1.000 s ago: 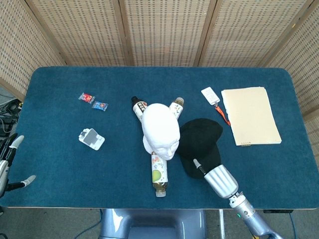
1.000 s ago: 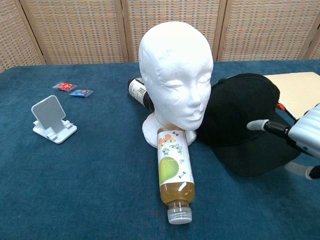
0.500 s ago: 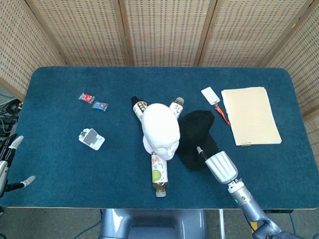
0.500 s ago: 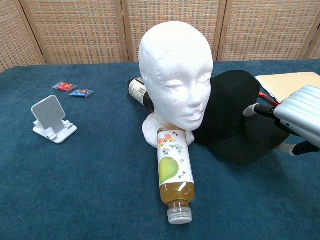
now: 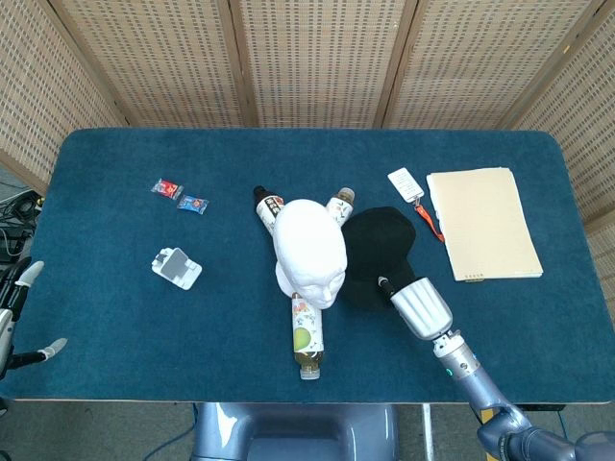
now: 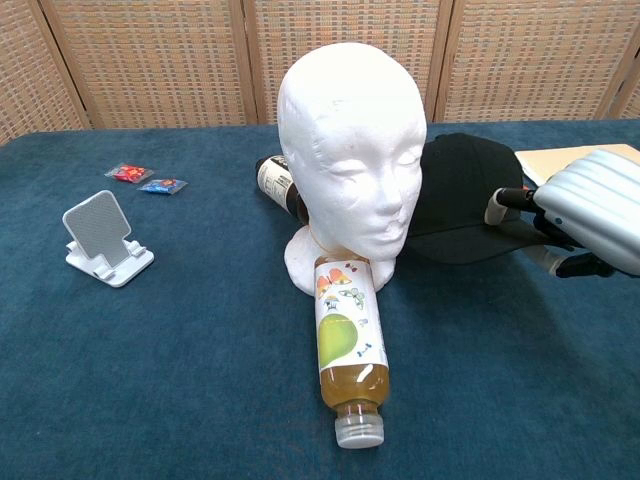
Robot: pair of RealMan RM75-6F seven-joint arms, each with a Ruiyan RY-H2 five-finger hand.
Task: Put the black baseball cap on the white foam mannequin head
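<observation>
Blue cloth table (image 5: 115, 327) is carrying two candy packets (image 5: 180, 195), one white phone stand (image 6: 103, 240), three bottles (image 6: 347, 345), partly hidden, and one white foam mannequin head (image 6: 352, 160). Left hand (image 5: 19, 317), cut off at the left edge, is spreading empty fingers. Right hand (image 6: 575, 220) is gripping the black baseball cap (image 6: 462, 200) just beside the head.

bright, even, diffuse light; soft faint shadows; sharp focus

No legible text; bottle (image 6: 350, 345) label shows cartoon print, lettering too small
</observation>
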